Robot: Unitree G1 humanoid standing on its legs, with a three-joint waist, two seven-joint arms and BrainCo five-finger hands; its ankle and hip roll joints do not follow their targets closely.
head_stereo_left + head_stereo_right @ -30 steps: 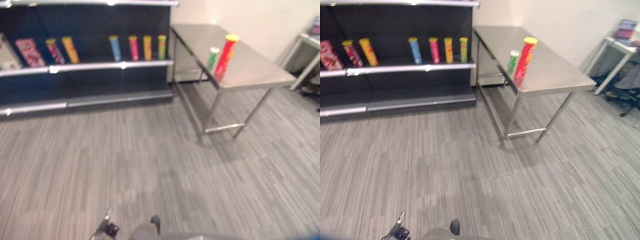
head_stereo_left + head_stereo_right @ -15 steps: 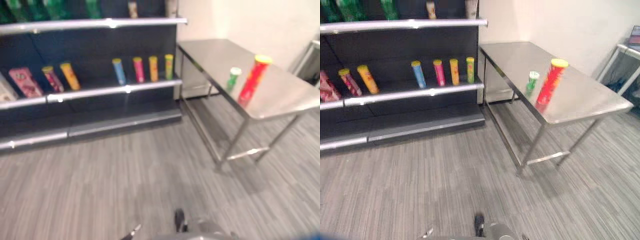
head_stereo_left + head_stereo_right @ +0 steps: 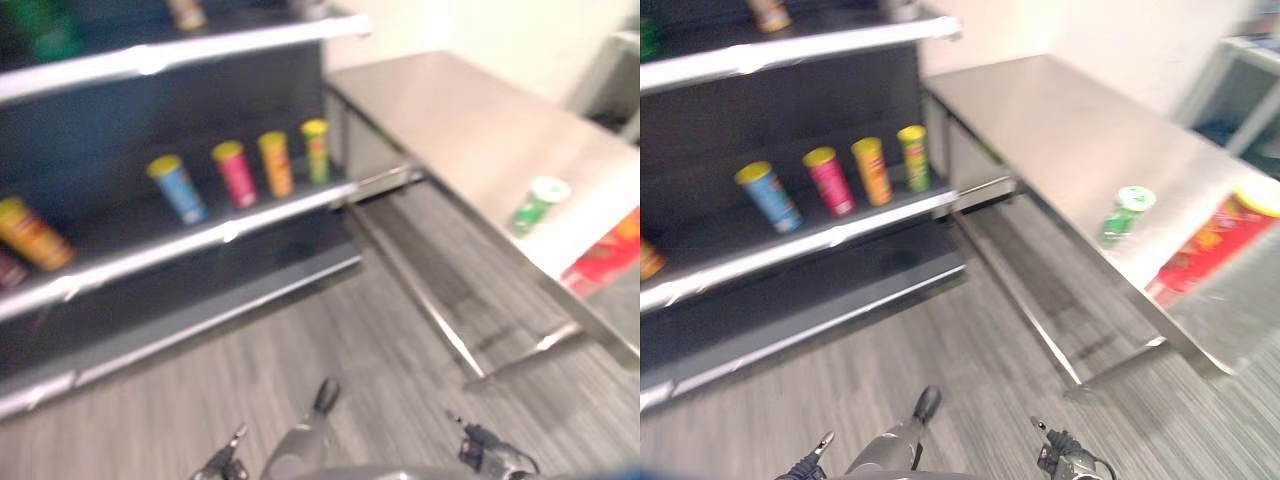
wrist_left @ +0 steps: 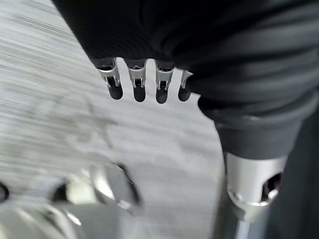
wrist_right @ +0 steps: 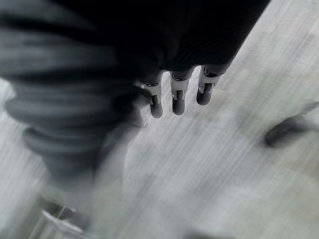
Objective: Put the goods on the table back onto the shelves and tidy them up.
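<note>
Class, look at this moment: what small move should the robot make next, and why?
Probably step toward the table. The green can and red can stand on it, apart from the shelf, while the left hand and right hand hang over the floor with straight fingers, holding nothing.

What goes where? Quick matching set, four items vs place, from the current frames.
Items:
1. blue can
2. green can
3. red can
4. left hand

Places:
A. on the steel table, nearest its front corner
B. hanging over the floor, holding nothing
C. on the dark shelf
D. on the table, beside the taller can

Pairs: 1-C, 2-D, 3-A, 4-B
</note>
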